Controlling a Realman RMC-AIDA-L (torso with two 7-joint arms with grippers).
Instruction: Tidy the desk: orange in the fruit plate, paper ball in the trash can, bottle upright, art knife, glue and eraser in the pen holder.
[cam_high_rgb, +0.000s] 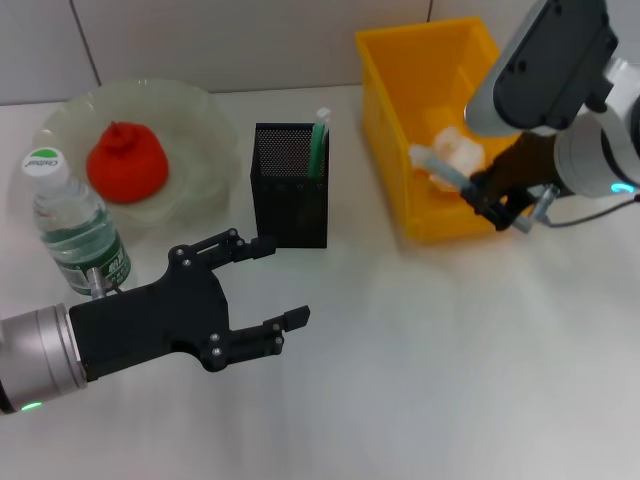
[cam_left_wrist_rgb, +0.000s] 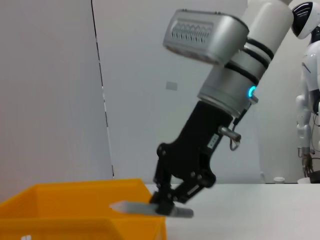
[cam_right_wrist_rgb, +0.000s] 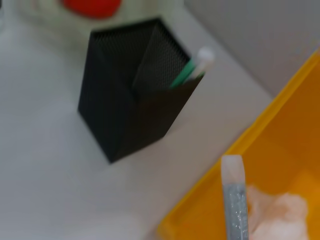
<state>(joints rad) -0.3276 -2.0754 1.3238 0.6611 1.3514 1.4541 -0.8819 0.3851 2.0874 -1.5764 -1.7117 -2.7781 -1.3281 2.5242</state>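
My right gripper (cam_high_rgb: 492, 203) hangs over the front wall of the yellow trash can (cam_high_rgb: 385, 110), shut on a slim grey tool (cam_high_rgb: 440, 165) with a pale tip that looks like the art knife (cam_right_wrist_rgb: 235, 200). The paper ball (cam_high_rgb: 462, 148) lies inside the can. The black mesh pen holder (cam_high_rgb: 290, 185) holds a green stick with a white cap (cam_high_rgb: 320, 140). On the fruit plate (cam_high_rgb: 200, 105) sits the orange (cam_high_rgb: 128, 160). The bottle (cam_high_rgb: 70, 215) stands upright. My left gripper (cam_high_rgb: 285, 282) is open and holds nothing, just in front of the pen holder. The eraser is out of view.
The trash can stands at the back right against the wall, with the pen holder to its left and the plate at the back left. White tabletop stretches across the front and right of the scene.
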